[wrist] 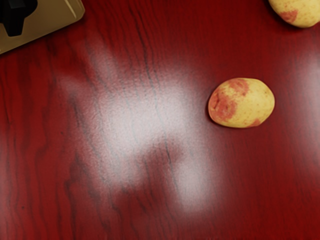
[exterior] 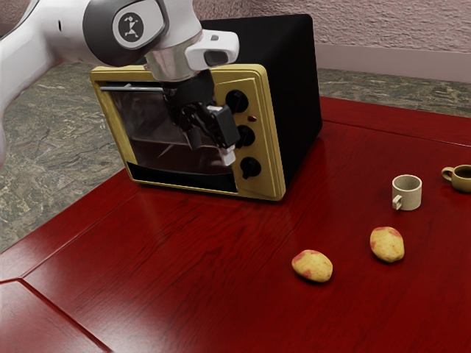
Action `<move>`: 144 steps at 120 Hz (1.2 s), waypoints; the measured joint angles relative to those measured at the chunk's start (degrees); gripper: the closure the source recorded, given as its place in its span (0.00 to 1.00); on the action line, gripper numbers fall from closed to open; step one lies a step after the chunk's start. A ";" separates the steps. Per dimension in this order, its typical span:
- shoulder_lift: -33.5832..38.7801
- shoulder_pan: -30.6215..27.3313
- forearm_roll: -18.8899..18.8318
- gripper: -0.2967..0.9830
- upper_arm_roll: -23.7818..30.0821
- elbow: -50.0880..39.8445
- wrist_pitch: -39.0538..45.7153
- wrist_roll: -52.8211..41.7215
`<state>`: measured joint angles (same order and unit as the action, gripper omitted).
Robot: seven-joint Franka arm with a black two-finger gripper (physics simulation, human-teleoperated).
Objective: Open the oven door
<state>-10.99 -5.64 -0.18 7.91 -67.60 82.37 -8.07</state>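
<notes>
Seen across the red wood counter (exterior: pixel 191 257) in the exterior view, the toaster-style oven (exterior: pixel 298 95) stands toward the exterior view's left, black-sided, gold frame round the front. Oven door (exterior: pixel 143 129) at the front of it: dark glass, upright in the frame, closed. Pale bar handle (exterior: pixel 132 89) along its upper edge, partly behind the arm (exterior: pixel 62 37). Beside the glass, on the gold panel, three black knobs (exterior: pixel 251 168) one above another; small red light (exterior: pixel 252 118) between the upper two.

Tool (exterior: pixel 211 151) hangs in front of the oven, overlapping the glass and part of the knob panel from this angle. Fingers stand apart, pointing down, nothing held between them. Whether it touches the oven front, cannot tell.

Farther toward the exterior view's right: two yellow potatoes with reddish patches, the nearer potato (exterior: pixel 313 266) and the farther potato (exterior: pixel 388 245), lying apart. Beyond them a cream mug (exterior: pixel 408 193), upright, and a brown mug (exterior: pixel 462 181), dark inside, cut by the view's edge.

Wrist view: bare red grain with pale glare over much of it. One whole potato lies on the wood, part of another in a corner. In the opposite corner, a gold corner of the oven with a black knob.
</notes>
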 joint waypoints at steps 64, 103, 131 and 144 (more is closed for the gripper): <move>25.28 -46.24 0.24 0.23 23.38 -4.74 -0.17 -31.13; 43.42 -53.06 23.43 0.23 7.35 -39.07 21.94 -63.84; 31.18 -57.08 26.34 0.23 17.88 -35.97 33.73 -80.36; 32.22 -58.06 24.35 0.23 20.85 -37.93 39.81 -85.41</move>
<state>21.23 -63.70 24.17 28.76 -105.53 122.18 -93.48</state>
